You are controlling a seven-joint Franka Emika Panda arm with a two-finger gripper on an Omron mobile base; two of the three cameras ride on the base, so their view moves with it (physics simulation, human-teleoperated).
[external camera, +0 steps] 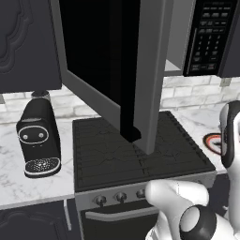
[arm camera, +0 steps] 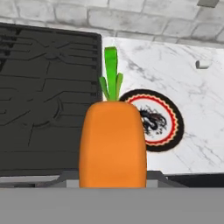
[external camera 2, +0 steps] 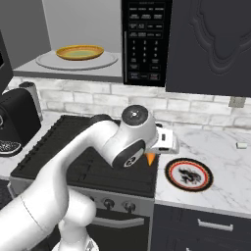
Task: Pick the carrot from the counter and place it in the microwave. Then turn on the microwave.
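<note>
In the left base view I see the microwave (external camera: 140,56) across the top of the frame, its grey-framed glass door (external camera: 117,75) swung wide open toward me over the black stovetop (external camera: 136,154). The button panel (external camera: 208,35) sits at the upper right. A black coffee machine (external camera: 38,138) stands on the marble bench (external camera: 28,187) at the left, and a slice of the red-rimmed plate (external camera: 213,142) peeks out at the right edge behind my arm.

In the right base view the open microwave cavity shows at the upper left, with a yellow dish (external camera 2: 80,52) on its turntable. My arm crosses the stovetop, and the hand (external camera 2: 164,143) sits at centre frame with the orange tip of the carrot (external camera 2: 149,158) poking out beneath it. The carrot hangs above the seam between stovetop and bench, just left of the plate.

In the hand view the carrot fills the lower middle, green top pointing up the frame. I have the hand clenched on it, with the plate behind it on the bench.
</note>
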